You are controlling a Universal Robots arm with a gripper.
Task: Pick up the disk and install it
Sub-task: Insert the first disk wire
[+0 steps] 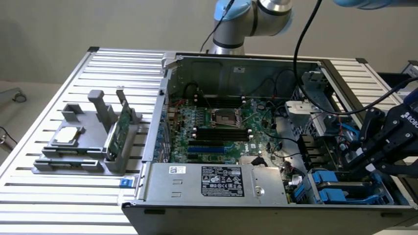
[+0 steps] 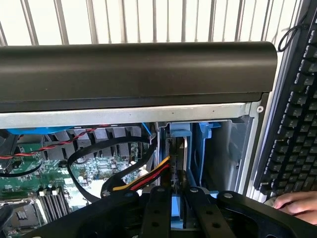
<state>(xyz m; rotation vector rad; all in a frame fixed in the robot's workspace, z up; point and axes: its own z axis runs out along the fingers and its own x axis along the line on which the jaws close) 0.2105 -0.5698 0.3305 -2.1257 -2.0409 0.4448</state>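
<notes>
Wrist view: end effector (image 2: pixel 177 198) clamps the disk (image 2: pixel 178 148) upright between cables (image 2: pixel 143 181) and blue carriers (image 2: pixel 205 148).

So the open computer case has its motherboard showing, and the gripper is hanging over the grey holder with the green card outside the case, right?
Not quite. The case is open with the motherboard showing, but the gripper is at the drive bay corner inside the case, on the exterior view's right. The grey holder with the green card sits apart, on that view's left.
</notes>
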